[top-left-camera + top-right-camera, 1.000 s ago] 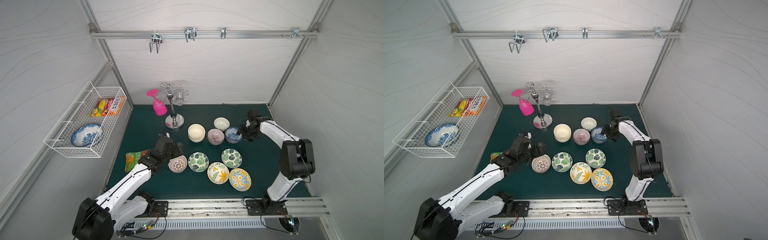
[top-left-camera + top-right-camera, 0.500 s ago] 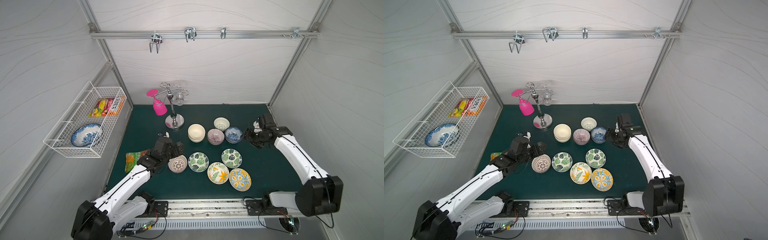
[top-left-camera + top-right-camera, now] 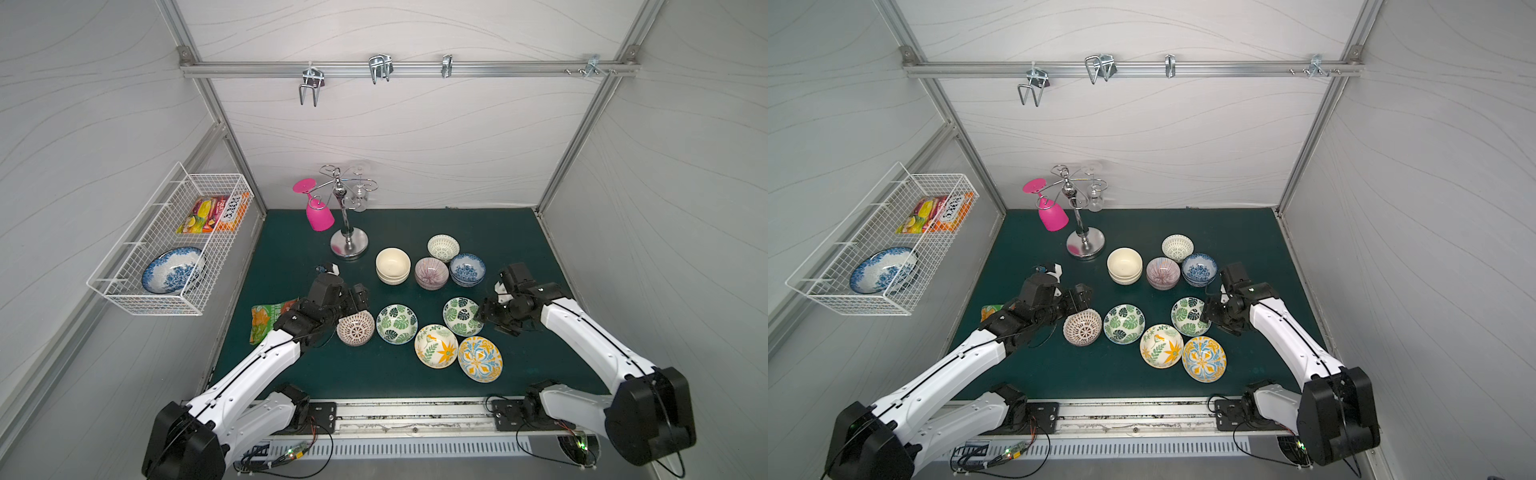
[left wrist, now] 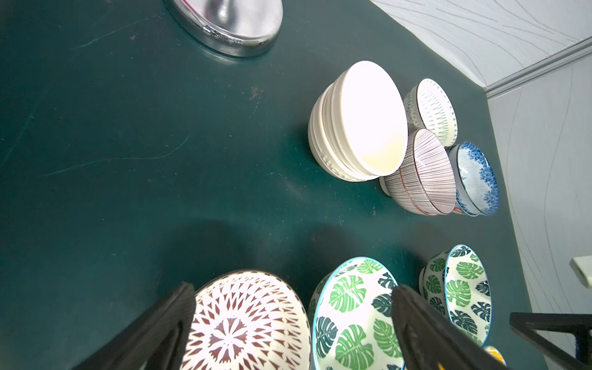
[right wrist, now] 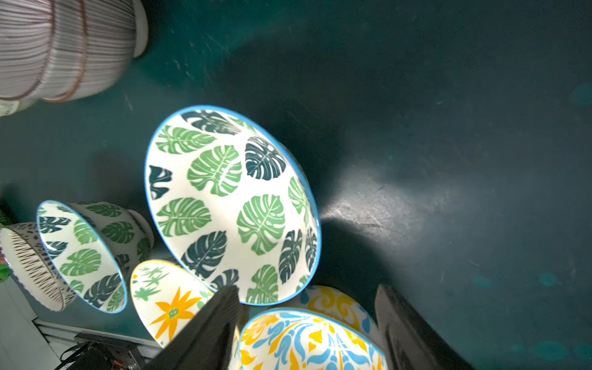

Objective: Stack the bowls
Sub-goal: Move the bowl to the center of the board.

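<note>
Left tool spread wide over lattice bowl, right tool part open, empty, beside leaf bowl, cream stack, striped stack, blue stack at back of desk, wall basket w/ blue dish & snack packs, labels unreadable

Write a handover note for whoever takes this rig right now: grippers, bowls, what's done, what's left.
Left gripper: jaws open, empty, over the brown lattice ceramic bowl.
Right gripper: jaws open, empty, beside a green-leaf ceramic bowl.
Done: round cream ceramic bowls, pink-striped bowls and blue-and-white bowls each nested in a stack.
Left: those two, the other green-leaf bowl, yellow-flower bowl, yellow-and-blue bowl and green-patterned bowl sit single.
</note>
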Available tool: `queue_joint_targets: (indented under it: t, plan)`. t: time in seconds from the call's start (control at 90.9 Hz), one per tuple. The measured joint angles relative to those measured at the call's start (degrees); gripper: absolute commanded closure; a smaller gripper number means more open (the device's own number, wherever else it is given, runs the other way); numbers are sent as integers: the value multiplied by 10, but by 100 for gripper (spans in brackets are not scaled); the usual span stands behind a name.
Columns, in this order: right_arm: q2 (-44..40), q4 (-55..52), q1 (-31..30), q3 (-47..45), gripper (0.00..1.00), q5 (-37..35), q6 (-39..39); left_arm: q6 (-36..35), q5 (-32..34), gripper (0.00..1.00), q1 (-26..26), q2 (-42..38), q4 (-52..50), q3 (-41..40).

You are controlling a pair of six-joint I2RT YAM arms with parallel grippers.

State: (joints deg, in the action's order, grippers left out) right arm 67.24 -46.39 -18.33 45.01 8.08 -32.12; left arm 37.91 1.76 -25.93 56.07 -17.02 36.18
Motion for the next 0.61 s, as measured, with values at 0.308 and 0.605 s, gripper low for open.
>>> queue_joint_targets:
  t: [0.308, 0.605]
  plan:
    - [25, 48, 0, -12, 36, -3, -15, 0, -1, 0, 0, -5, 0, 0]
    - [73, 98, 0, -15, 50, -3, -31, 0, -1, 0, 0, -5, 0, 0]
